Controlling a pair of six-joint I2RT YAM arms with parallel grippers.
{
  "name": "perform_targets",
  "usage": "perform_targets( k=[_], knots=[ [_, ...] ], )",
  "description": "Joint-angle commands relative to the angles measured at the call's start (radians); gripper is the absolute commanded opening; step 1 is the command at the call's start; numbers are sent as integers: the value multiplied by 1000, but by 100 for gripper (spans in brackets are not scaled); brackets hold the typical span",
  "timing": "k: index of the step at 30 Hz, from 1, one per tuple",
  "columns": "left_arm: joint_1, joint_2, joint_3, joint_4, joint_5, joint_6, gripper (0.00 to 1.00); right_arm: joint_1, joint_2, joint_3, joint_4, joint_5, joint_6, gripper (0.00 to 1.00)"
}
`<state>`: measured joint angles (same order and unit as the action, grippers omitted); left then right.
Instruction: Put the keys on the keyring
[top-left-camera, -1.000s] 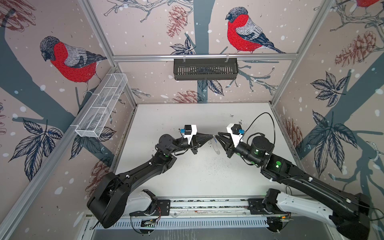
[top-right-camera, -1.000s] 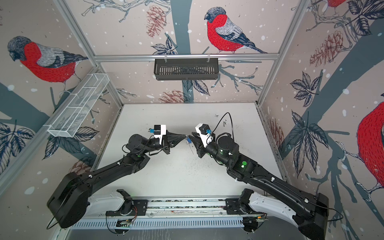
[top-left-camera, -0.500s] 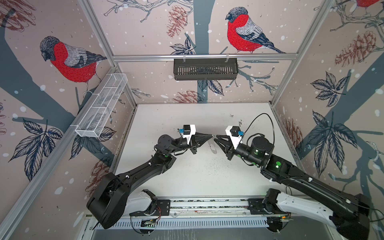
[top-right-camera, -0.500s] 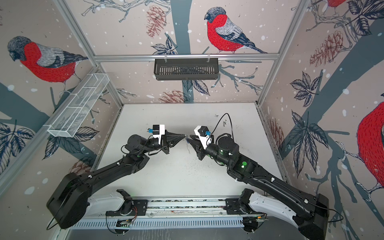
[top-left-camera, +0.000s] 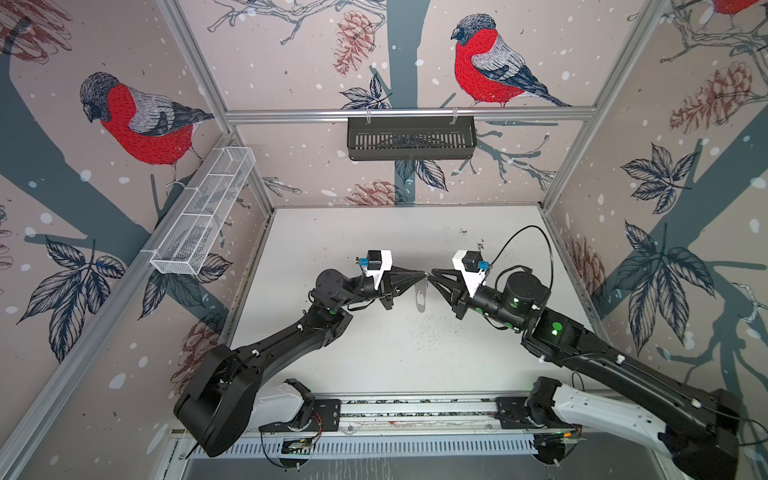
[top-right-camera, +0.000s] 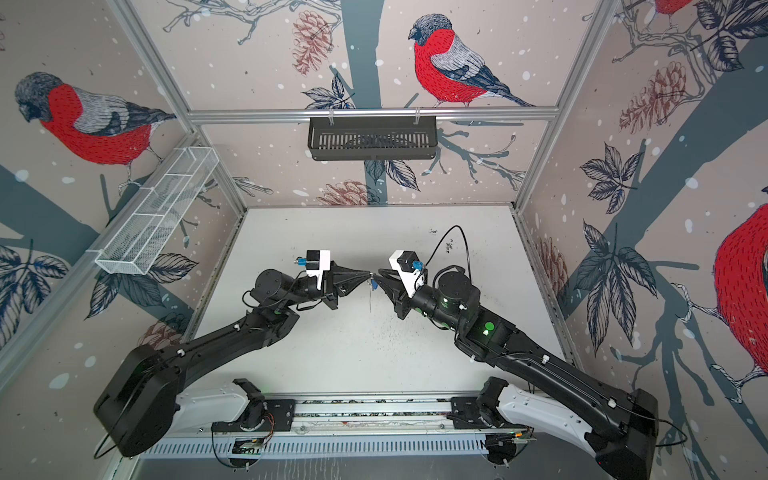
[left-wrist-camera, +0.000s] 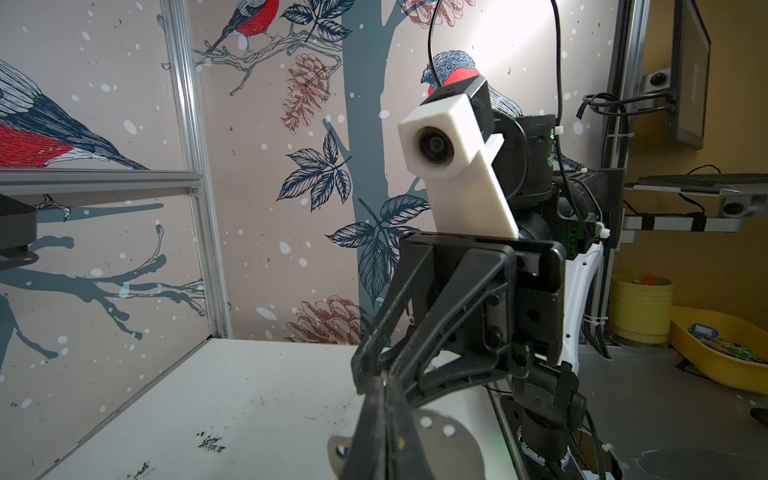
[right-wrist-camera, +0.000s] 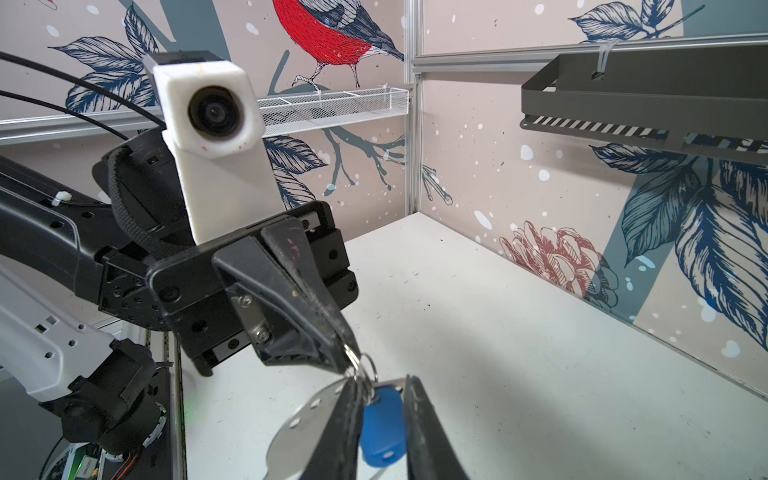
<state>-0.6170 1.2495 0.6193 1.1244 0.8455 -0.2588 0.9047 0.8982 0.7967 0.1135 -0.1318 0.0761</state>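
Barely any movement; L fingers (right-wrist-camera: 316, 316) clenched on keyring (right-wrist-camera: 299, 436); R fingers (right-wrist-camera: 424, 428) straddle blue-tag key (right-wrist-camera: 380, 432), grip unclear, part-hiding keyring.

L gripper (top-left-camera: 422, 275), R gripper (top-left-camera: 433, 277) tip-to-tip above table (top-left-camera: 374, 353); keyring (top-left-camera: 420, 297) hangs under L, key (right-wrist-camera: 382, 432) prob. in R.

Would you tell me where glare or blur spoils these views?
Left wrist view: glare whitens the wall; the left gripper and keyring blur up close. Right wrist view: right gripper soft, blue tag clearer. Both top views: table evenly lit.
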Motion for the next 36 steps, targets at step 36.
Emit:
perform_targets(
  k=[36],
  knots=[
    [2,42,25,104,107,-68,0,-34,10,-4,63,-137,5,17]
  ],
)
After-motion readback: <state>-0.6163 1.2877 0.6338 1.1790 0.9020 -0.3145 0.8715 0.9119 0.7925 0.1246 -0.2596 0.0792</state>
